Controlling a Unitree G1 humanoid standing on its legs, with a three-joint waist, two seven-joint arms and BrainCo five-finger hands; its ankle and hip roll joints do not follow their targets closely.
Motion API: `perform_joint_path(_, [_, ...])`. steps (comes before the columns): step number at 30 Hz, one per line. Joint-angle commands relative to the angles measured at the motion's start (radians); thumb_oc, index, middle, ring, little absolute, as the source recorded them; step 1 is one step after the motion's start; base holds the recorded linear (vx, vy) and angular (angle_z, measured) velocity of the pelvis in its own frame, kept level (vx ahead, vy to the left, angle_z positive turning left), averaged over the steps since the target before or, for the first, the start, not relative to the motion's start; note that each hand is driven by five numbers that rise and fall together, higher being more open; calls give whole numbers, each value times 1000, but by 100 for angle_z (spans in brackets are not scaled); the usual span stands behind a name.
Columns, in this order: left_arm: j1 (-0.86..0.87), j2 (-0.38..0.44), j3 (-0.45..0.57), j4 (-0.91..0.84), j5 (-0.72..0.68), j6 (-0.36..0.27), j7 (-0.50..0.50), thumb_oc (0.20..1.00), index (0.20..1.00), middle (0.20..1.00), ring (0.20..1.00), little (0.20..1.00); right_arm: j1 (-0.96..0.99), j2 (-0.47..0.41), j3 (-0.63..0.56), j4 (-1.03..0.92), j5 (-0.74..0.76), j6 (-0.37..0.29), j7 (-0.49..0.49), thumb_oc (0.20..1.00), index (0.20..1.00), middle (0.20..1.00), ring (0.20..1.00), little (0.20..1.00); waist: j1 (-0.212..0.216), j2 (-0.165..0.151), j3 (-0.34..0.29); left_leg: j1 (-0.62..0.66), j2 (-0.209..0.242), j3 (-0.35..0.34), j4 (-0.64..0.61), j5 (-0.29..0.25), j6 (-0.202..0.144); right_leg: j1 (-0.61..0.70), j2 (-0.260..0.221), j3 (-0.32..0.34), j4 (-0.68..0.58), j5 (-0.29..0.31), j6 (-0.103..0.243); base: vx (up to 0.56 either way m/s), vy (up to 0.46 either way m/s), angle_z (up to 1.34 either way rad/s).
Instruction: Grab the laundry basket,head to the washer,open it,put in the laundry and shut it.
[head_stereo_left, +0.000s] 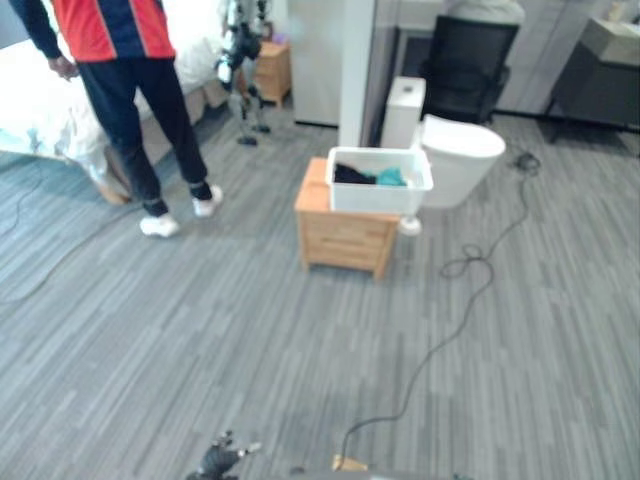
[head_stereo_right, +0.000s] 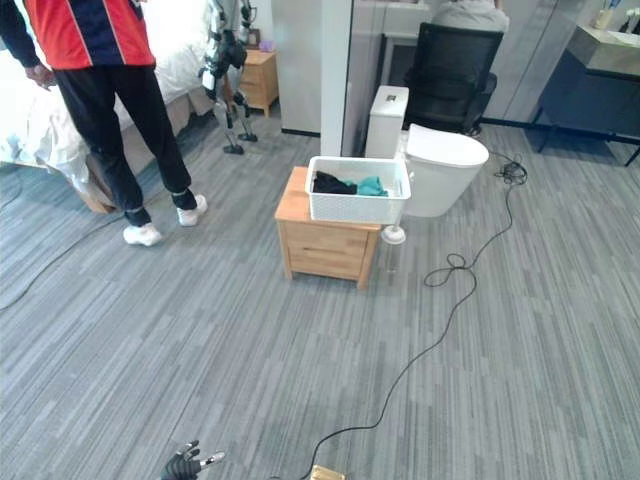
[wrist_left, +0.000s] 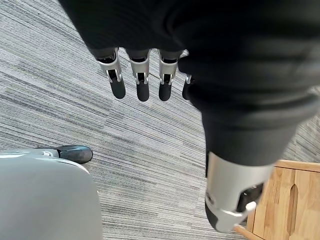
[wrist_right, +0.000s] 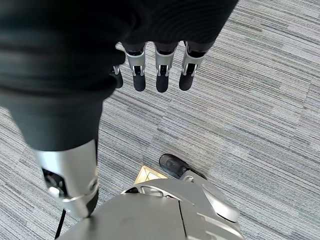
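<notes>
A white laundry basket (head_stereo_left: 378, 182) stands on a low wooden nightstand (head_stereo_left: 343, 238) a few steps ahead, holding dark and teal clothes (head_stereo_right: 345, 185). Just past it, to the right, is a white rounded fixture (head_stereo_left: 458, 155) with a boxy white part behind it. My left hand (head_stereo_left: 218, 460) hangs low at the bottom left, far from the basket. In the left wrist view its fingers (wrist_left: 141, 82) are straight over the grey floor and hold nothing. My right hand (wrist_right: 75, 185) also hangs over the floor, fingers (wrist_right: 159, 72) straight and empty.
A person (head_stereo_left: 130, 100) in dark trousers stands at the left by a bed (head_stereo_left: 30, 95). Another robot (head_stereo_right: 225, 60) stands near a small cabinet at the back. A black office chair (head_stereo_left: 470, 60) is behind the white fixture. Grey plank floor (head_stereo_left: 200, 330) stretches between me and the nightstand.
</notes>
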Motion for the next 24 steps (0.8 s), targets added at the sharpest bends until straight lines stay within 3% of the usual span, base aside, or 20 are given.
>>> perform_joint_path(1, [-79, -39, -29, 64, 27, -20, -9, 1000, 1000, 1000, 1000, 1000, -24, -36, 21, 109, -17, 7, -3, 1000, 1000, 1000, 1000, 1000, 9, 33, -14, -4, 78, -29, 12, -24, -61, -3, -81, -26, 5, 13, 106, 0, 0, 0])
perform_joint_path(24, [-76, -39, -31, 56, 17, -15, -15, 1000, 1000, 1000, 1000, 1000, -24, -31, 25, 107, -11, 8, 3, 1000, 1000, 1000, 1000, 1000, 9, 29, -15, -7, 75, -23, 12, -27, -59, -6, -83, -24, 5, 14, 106, 0, 0, 0])
